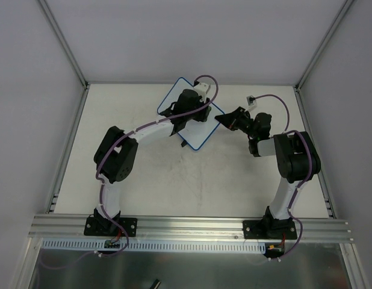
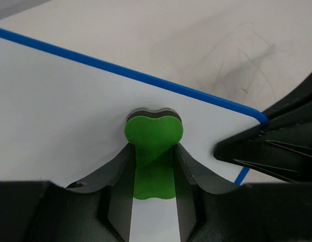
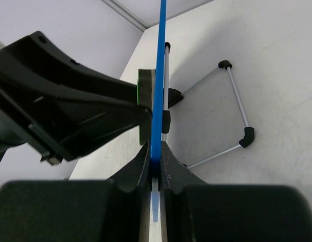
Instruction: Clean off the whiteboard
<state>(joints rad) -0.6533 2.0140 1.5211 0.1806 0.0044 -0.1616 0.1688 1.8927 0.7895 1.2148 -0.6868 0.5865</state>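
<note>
The left end effector is closed on the waist of a green eraser, whose dark felt face is pressed to the whiteboard. The right end effector is closed on the board's thin blue rim, near a corner and just beside the left one. The board sits by the far edge of the table, about midway between its left and right edges. A wire stand shows behind it.

The main risk, as I judge it, is the rim hold. It is a narrow pinch at one corner, so a firm wipe could swing the board or pull it free. The eraser could twist in its grasp. A stroke toward that corner could knock the two end effectors together.

No brand, label or writing is readable. The board face in view looks clean, and the table bears faint grey scuffs.
</note>
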